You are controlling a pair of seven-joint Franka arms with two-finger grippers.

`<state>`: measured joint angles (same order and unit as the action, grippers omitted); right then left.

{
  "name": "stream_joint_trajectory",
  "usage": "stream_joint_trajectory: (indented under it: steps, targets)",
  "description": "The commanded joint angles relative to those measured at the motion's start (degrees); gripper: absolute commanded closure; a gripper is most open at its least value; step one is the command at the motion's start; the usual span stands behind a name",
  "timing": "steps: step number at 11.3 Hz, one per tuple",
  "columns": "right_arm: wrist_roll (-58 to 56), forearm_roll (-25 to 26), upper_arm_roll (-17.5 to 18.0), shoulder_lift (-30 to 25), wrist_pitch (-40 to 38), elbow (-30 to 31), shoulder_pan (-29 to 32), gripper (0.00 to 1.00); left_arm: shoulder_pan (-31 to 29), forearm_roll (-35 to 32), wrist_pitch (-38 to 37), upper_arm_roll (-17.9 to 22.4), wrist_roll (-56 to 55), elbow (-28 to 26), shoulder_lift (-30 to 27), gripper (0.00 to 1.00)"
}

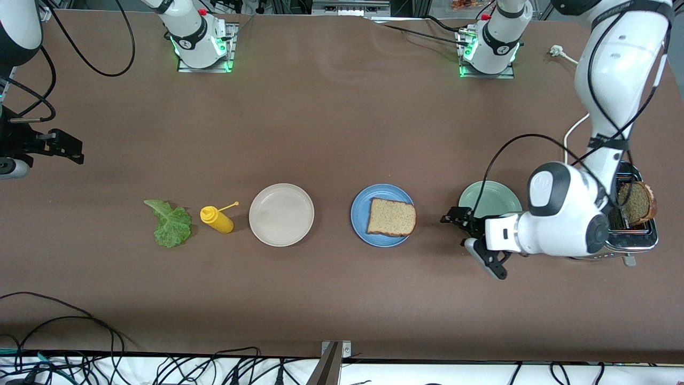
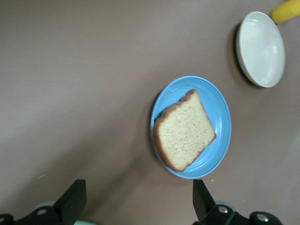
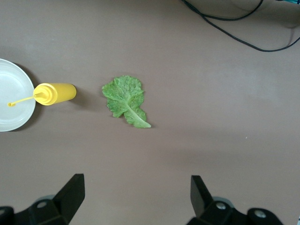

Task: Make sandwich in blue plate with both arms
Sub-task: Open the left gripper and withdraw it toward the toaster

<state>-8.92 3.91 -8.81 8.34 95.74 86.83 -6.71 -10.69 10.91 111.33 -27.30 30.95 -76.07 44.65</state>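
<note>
left gripper [image 1: 473,238] hangs open and empty just beside my blue plate [image 1: 359,220] with one bread slice [image 1: 391,217] on it, right gripper [image 1: 64,147] waits open, so i judge the lettuce leaf [image 1: 170,223] under it comes next.

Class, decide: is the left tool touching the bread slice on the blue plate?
Apart. In the left wrist view the left tool is open, with bare table between its fingers and the bread slice on the blue plate.

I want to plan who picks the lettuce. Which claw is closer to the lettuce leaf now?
Right. The right claw hangs open near the lettuce leaf, at the right arm's end of the table. The left claw is open beside the green plate, past the blue plate.
</note>
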Motion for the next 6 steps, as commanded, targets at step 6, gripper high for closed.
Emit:
stream_joint_trajectory:
  steps: [6]
  targets:
    - [-2.59, -0.91, 0.11, 2.90, 2.15, -0.44, 0.64, 0.00, 0.85, -17.23, -10.24, 0.05, -20.19, -1.45, -15.81, 0.00]
